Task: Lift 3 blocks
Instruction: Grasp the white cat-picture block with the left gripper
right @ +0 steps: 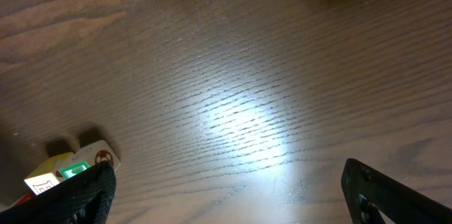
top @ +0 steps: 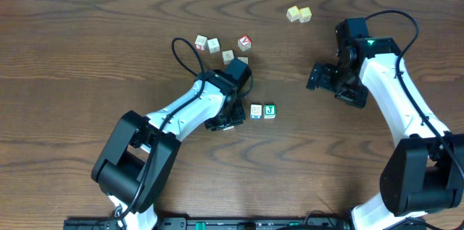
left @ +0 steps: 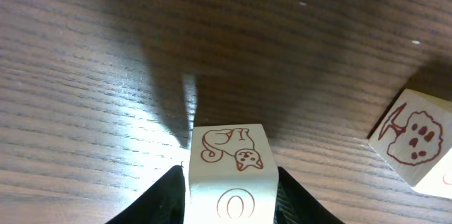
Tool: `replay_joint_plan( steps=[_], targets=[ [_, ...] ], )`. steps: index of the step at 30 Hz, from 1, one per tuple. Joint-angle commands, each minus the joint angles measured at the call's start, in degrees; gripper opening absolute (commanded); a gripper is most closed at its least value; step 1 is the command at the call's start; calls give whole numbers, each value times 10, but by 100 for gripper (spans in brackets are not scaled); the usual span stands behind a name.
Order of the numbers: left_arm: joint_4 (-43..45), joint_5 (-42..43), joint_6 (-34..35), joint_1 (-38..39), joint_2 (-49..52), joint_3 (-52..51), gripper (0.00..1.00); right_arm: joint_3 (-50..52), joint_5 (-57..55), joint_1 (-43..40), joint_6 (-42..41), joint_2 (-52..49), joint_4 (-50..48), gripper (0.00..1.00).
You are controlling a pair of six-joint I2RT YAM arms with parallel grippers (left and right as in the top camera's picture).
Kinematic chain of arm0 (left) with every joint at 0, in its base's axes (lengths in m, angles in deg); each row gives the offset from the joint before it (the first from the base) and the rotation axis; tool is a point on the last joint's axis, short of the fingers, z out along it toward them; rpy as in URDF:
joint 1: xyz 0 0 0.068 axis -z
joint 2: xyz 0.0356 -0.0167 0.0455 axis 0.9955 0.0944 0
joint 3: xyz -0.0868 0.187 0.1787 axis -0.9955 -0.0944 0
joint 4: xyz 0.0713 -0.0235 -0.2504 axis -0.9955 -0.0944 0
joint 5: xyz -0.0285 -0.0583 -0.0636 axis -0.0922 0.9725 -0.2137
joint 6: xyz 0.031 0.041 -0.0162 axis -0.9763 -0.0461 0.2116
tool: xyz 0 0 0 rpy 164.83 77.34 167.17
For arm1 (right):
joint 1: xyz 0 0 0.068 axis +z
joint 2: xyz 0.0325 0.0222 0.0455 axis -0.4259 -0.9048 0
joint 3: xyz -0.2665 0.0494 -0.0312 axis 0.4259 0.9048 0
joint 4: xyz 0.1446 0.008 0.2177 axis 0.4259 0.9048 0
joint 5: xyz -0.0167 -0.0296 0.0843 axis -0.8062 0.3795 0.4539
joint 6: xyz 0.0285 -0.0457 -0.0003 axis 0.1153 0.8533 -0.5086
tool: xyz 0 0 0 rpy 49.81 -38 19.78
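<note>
- Dark wood grain all across the counter (top: 87,34), and the left fingers (top: 223,119) are down low near the middle of it
- On the left wrist view the cream block (left: 229,171) sits squarely between those fingers, with black pads against both of its side faces, closed in to the block's own width
- That block shows a reddish cat drawing on its upper face and an O on the face nearest the lens
- Whether it rests on the wood or hangs just clear of it, I cannot tell, and from overhead it is hidden under the arm
- Just right of the left fingers, the blue-marked block (top: 256,112) and the green-faced block (top: 270,111) lie side by side on the counter, neither one held
- A tree-picture cube (left: 415,143) lies at the right edge of the left wrist view, apart from the gripped block
- Over on the right, the right fingers (top: 317,79) stand spread wide with nothing between them, well apart from the pair
- Farther back, a red-faced cube (top: 244,42) lies among a loose scatter of pale cubes (top: 213,45)
- Two pale-yellow cubes (top: 299,14) sit together near the far edge
</note>
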Motion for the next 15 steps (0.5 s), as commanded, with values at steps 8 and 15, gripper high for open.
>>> replay_joint_plan(
  steps=[8,15],
  targets=[
    [18,-25,-45,-5,5,-3,29,-2,-3,-1,9,-4,3,99],
    [61,-9,-144,-32,5,8,28,-2,-3,-1,8,-4,2,99]
  ],
)
